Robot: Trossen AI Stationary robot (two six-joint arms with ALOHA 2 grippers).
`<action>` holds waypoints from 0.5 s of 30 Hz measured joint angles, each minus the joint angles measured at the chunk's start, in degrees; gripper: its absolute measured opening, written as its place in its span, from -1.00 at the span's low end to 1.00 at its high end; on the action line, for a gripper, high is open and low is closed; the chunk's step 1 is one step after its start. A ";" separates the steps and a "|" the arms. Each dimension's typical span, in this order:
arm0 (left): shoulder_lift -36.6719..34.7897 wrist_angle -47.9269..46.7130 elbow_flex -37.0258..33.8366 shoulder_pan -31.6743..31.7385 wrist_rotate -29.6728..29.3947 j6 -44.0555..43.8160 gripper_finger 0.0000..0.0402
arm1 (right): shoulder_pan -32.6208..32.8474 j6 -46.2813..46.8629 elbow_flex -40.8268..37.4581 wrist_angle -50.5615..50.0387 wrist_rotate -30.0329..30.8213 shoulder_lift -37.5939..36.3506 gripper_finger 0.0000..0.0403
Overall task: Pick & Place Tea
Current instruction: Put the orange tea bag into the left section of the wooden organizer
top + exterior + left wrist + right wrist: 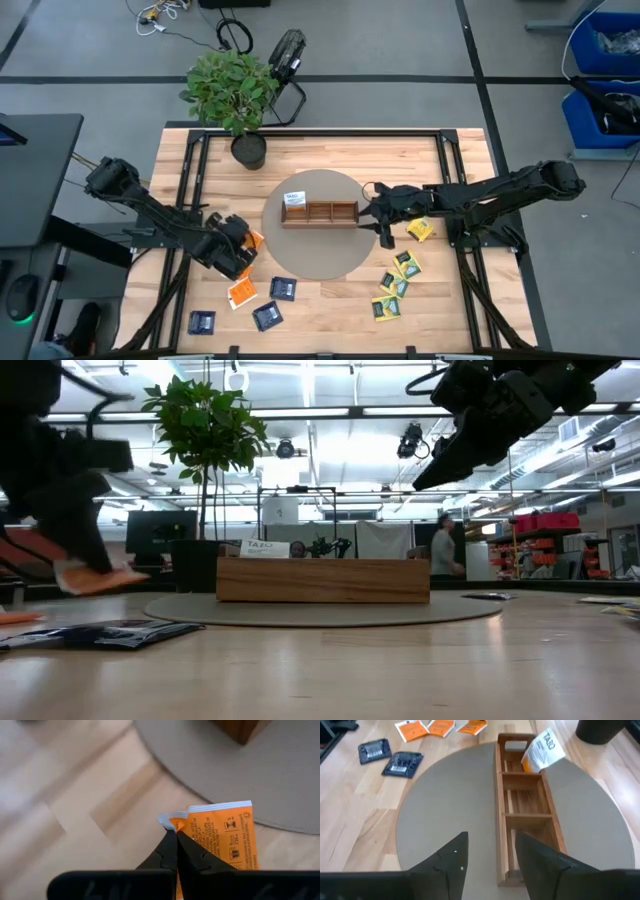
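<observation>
My left gripper (240,250) hovers near the table's left-near side, just off the grey round mat (320,255), shut on an orange tea packet (225,835). My right gripper (490,860) is open and empty, raised over the right end of the wooden tray (320,212). A white-faced packet (545,750) leans in the tray's left compartment. More orange packets (243,292), dark blue ones (283,289) and yellow-green ones (395,285) lie flat on the table. My left gripper pinches the orange packet by one corner (172,822) between its two shut fingertips (167,850). In the low view the packet (100,578) hangs roughly level just below the fingers, lifted clear of the table.
A potted plant (238,95) stands at the far edge, behind the tray. Blue packets (202,322) lie along the near edge at left, yellow-green ones (420,230) right of the mat. A person (442,550) stands far off in the room.
</observation>
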 joint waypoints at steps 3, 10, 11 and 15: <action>-0.01 -3.63 3.36 -0.15 -2.77 7.15 -0.99 | 0.00 -0.02 0.00 1.59 0.01 0.00 -0.15; -0.02 -4.40 9.82 -1.27 -14.96 31.57 -0.99 | -0.07 -3.17 0.00 6.33 0.02 0.00 -0.15; -0.02 -4.05 10.53 -1.50 -17.10 35.59 -0.99 | -0.07 -4.16 0.00 7.42 0.02 0.00 -0.15; -0.07 0.42 11.93 -1.88 -24.97 51.20 -0.99 | -0.48 -8.50 0.00 12.28 0.01 0.00 -0.15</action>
